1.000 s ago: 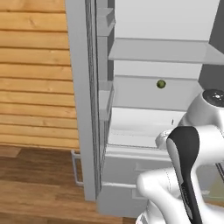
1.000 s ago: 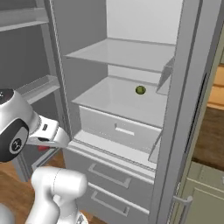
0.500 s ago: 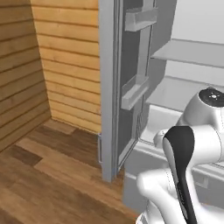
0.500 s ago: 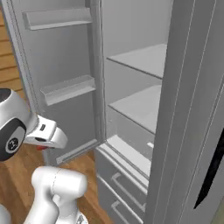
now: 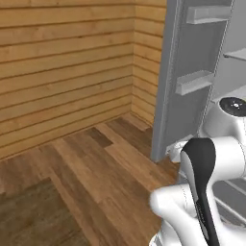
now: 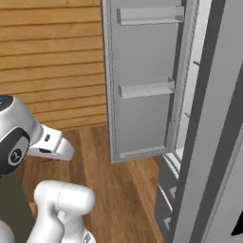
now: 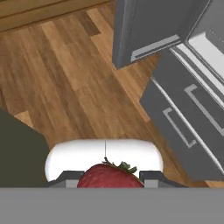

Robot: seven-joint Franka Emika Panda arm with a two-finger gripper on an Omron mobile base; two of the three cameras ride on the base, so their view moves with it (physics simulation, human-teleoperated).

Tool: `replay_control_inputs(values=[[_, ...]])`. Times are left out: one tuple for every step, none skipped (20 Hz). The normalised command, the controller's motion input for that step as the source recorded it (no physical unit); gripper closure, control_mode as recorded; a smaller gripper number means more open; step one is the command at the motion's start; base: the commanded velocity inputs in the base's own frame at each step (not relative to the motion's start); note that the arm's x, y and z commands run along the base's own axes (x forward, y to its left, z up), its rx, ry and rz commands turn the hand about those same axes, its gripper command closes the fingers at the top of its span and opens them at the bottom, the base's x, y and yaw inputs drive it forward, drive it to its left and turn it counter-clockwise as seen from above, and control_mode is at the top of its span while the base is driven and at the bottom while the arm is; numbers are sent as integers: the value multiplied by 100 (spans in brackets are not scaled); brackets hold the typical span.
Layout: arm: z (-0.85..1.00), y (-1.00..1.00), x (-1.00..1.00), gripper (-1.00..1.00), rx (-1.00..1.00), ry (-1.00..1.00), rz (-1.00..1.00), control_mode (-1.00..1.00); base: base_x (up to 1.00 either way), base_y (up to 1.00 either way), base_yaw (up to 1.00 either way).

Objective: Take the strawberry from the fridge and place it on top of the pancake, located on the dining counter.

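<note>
The strawberry (image 7: pixel 110 174), red with a green leafy top, sits between my two dark fingertips at the bottom of the hand view. My gripper (image 7: pixel 110 178) is shut on it. In the right base view a sliver of the red strawberry (image 6: pixel 45 160) peeks out under the white hand, low at the left. The fridge (image 6: pixel 142 85) stands with its grey door swung open, door bins showing, and its door (image 5: pixel 190 81) rises at the right of the left base view. Its two lower drawers (image 7: pixel 188 113) lie beyond the hand. The pancake and the dining counter are out of view.
A wood-plank wall (image 5: pixel 67 67) runs behind and meets a corner beside the fridge door. Brown wooden floor (image 5: pixel 81 182) spreads open to the left. The second fridge door's edge (image 6: pixel 216 142) stands close at the right.
Both base views have swung left, so the camera has moved: the fridge interior has slid off to the right and wall and floor now show. The strawberry stays gripped.
</note>
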Motion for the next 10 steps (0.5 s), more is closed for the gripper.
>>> replay_control_inputs(values=[[0,0,0,100,0,0,0,100,-71,47,77],[0,0,0,100,0,0,0,100,-61,55,78],[0,0,0,100,0,0,0,100,-43,58,78],[0,0,0,100,0,0,0,100,-14,39,72],[0,0,0,100,0,0,0,100,0,25,66],[0,0,0,100,0,0,0,100,0,22,61],[0,0,0,100,0,0,0,100,0,16,57],[0,0,0,100,0,0,0,100,0,25,49],[0,0,0,100,0,0,0,100,0,20,40],[0,0,0,100,0,0,0,100,26,1,21]])
